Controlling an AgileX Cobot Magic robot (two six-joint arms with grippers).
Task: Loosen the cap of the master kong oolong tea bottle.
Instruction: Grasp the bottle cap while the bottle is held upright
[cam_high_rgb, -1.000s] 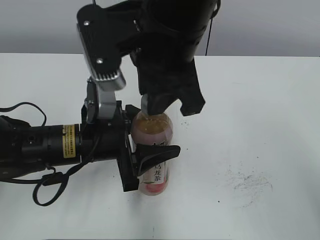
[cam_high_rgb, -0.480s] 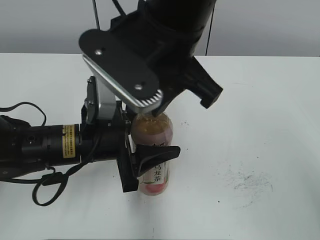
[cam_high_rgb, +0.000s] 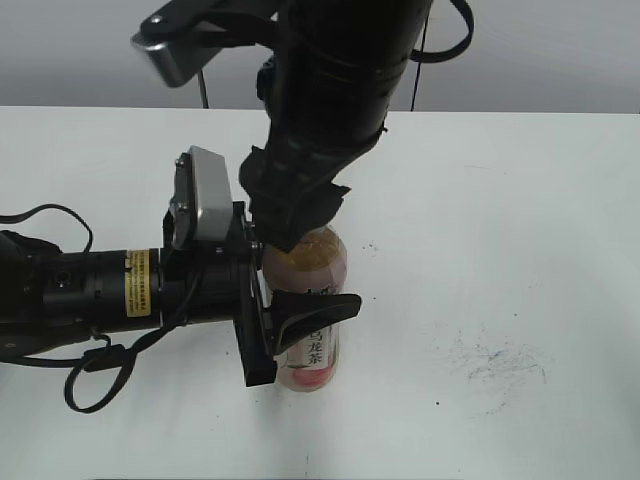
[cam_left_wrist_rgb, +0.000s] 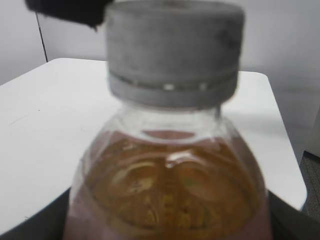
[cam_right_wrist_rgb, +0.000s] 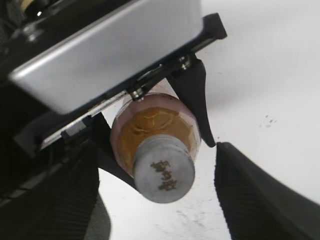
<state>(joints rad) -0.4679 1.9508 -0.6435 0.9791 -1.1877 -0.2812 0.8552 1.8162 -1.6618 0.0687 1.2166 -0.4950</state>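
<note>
Grey round plastic screw cap (cam_right_wrist_rgb: 164, 171), lower centre, flanked untouched by parted right gripper (cam_right_wrist_rgb: 155, 195); amber-tea clear plastic bottle (cam_high_rgb: 308, 300) clamped steady by left gripper (cam_high_rgb: 290, 335) for twisting.

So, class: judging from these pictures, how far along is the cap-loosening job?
Done: the left hand clamps the bottle upright on the table. In hand: the right hand's fingers stand open either side of the cap, not gripping. Left: whether it's loosened can't be told; it sits on the neck.
</note>
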